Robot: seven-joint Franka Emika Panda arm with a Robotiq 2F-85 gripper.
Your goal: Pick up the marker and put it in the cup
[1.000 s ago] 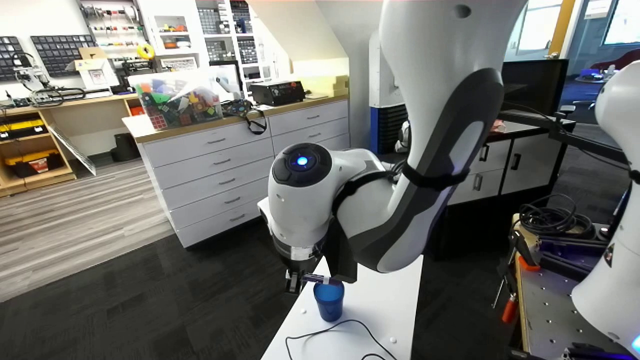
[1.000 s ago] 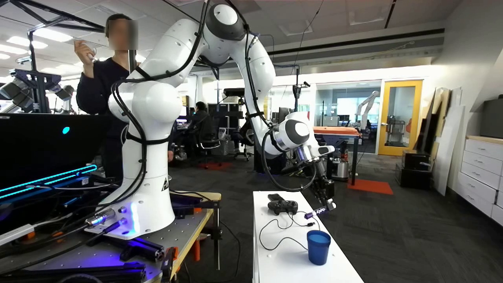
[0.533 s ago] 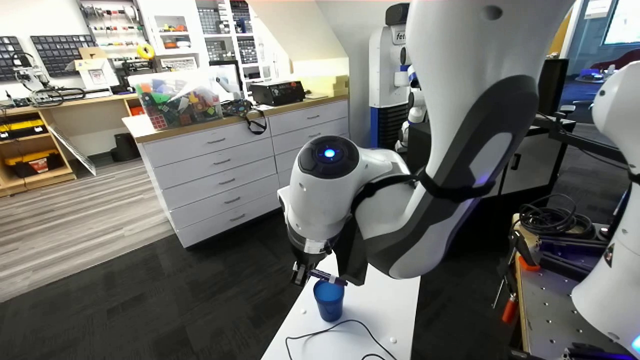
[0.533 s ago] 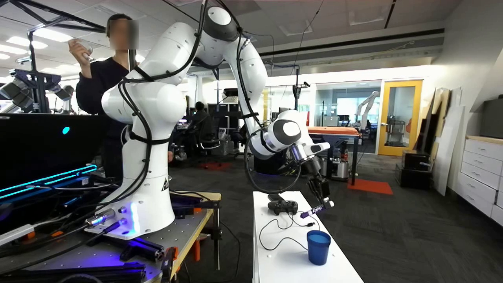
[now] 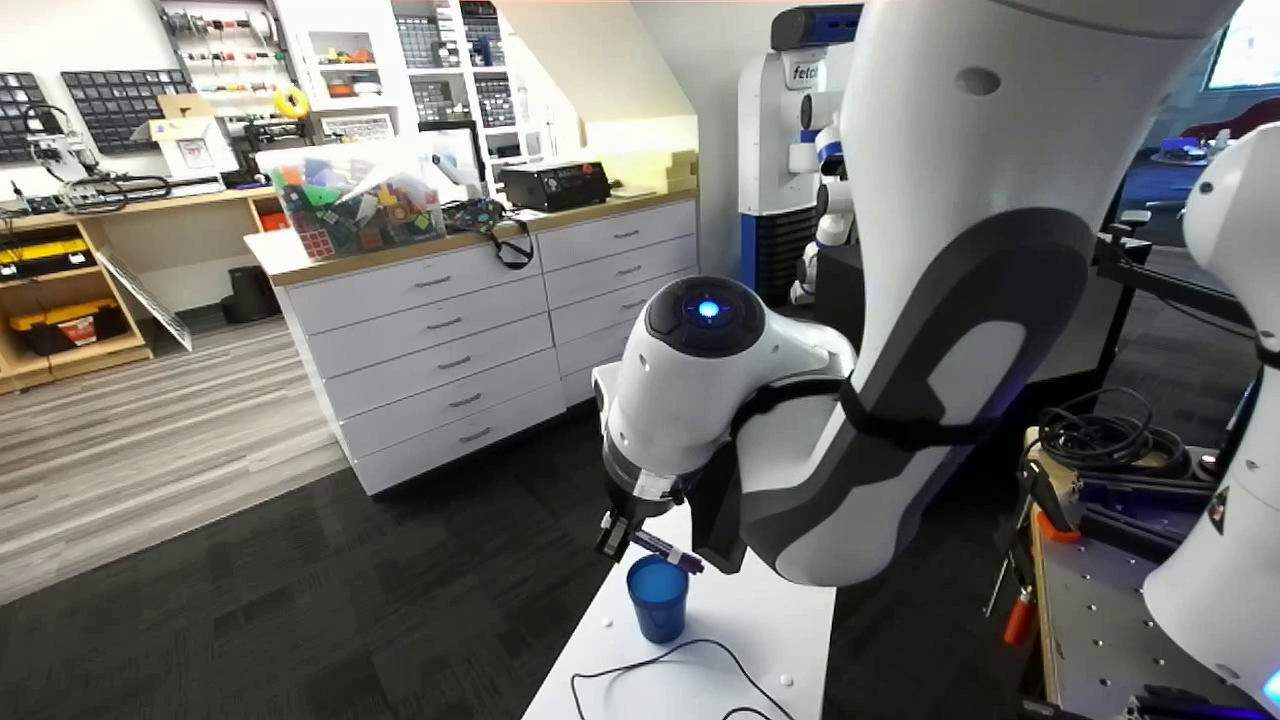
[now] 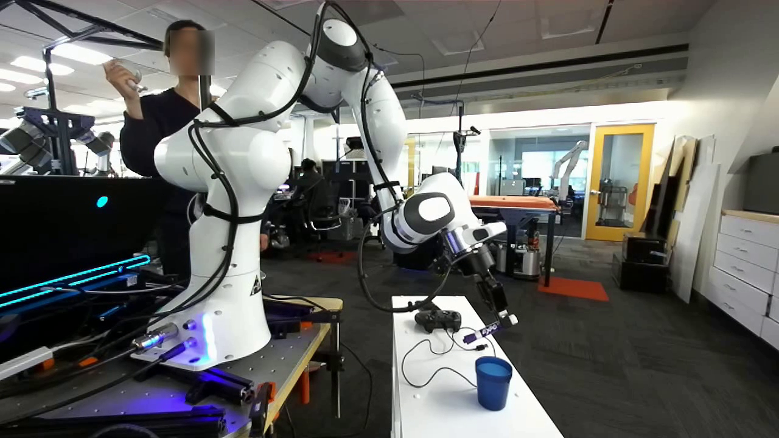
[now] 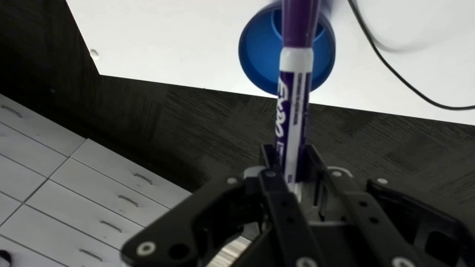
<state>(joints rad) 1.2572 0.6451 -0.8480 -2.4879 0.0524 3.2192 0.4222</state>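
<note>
The blue cup stands upright on a white table and shows in both exterior views (image 5: 657, 602) (image 6: 493, 384). My gripper (image 7: 288, 152) is shut on the purple-and-white marker (image 7: 293, 100), holding it near its white end. In the exterior views the marker (image 5: 668, 551) (image 6: 482, 333) is held in the air, tilted, its purple cap end lower and pointing away from the fingers. The gripper (image 5: 615, 535) (image 6: 505, 315) is above the cup's height and a little off it. In the wrist view the marker crosses in front of the cup's mouth (image 7: 256, 55) and hides part of it.
The white table (image 6: 438, 413) is narrow, and the cup is near one long edge. A black cable (image 6: 420, 384) and a game controller (image 6: 437, 319) lie on it. A drawer cabinet (image 5: 440, 350) stands beyond the dark floor.
My arm has drawn back toward its base, carrying the marker. The marker has tipped further, its cap end lower. The grip is unchanged and the cup has not moved.
</note>
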